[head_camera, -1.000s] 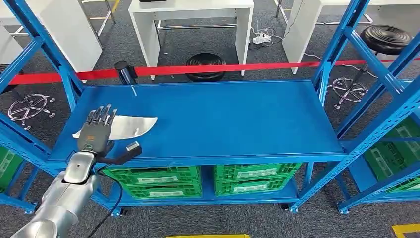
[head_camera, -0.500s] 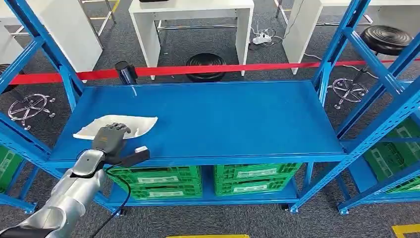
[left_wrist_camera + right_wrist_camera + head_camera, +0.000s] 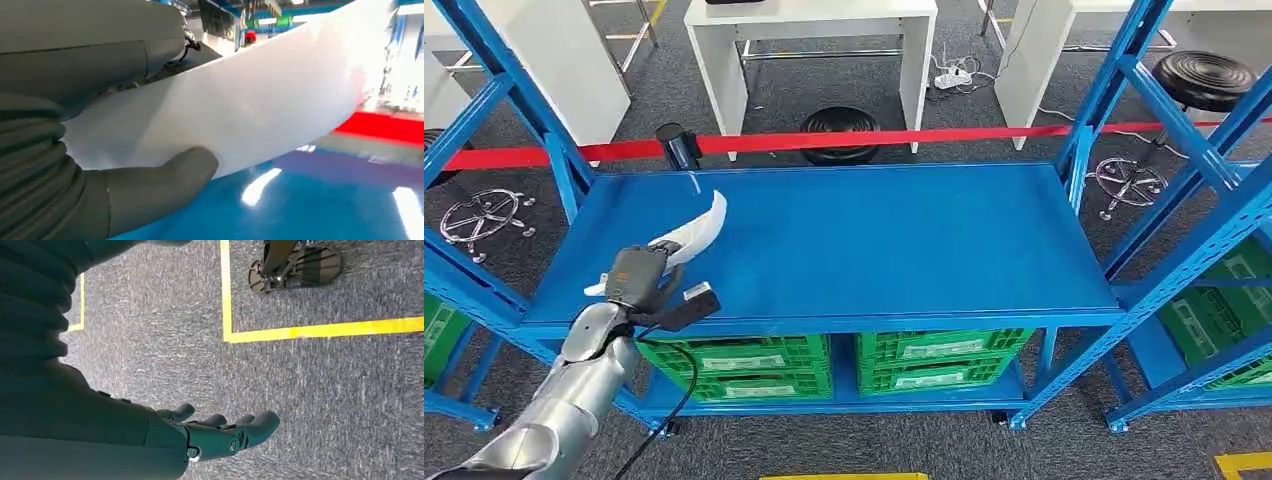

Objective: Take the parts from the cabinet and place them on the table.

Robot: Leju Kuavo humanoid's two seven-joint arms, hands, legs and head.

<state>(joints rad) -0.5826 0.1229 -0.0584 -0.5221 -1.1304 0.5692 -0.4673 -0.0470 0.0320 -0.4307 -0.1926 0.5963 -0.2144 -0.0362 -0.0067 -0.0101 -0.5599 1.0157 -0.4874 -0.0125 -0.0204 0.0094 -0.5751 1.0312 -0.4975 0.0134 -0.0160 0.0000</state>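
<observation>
A white curved sheet part (image 3: 692,236) is tilted up off the blue cabinet shelf (image 3: 874,240) at its left front. My left hand (image 3: 636,274) grips the part's near end, and its far end points up and away. In the left wrist view the white part (image 3: 260,100) lies between my thumb (image 3: 160,180) and the fingers above it, just over the shelf surface. My right hand (image 3: 220,432) hangs over the grey carpet with its fingers apart and nothing in it.
Blue uprights (image 3: 524,110) flank the shelf on both sides. Green crates (image 3: 734,365) sit on the shelf below. A red barrier tape (image 3: 874,138), a black stool (image 3: 839,130) and white tables (image 3: 814,40) stand behind. Yellow floor lines (image 3: 300,330) run under my right hand.
My left hand closed over the white part, which lay flat on the shelf, and has lifted it so its far end now stands up.
</observation>
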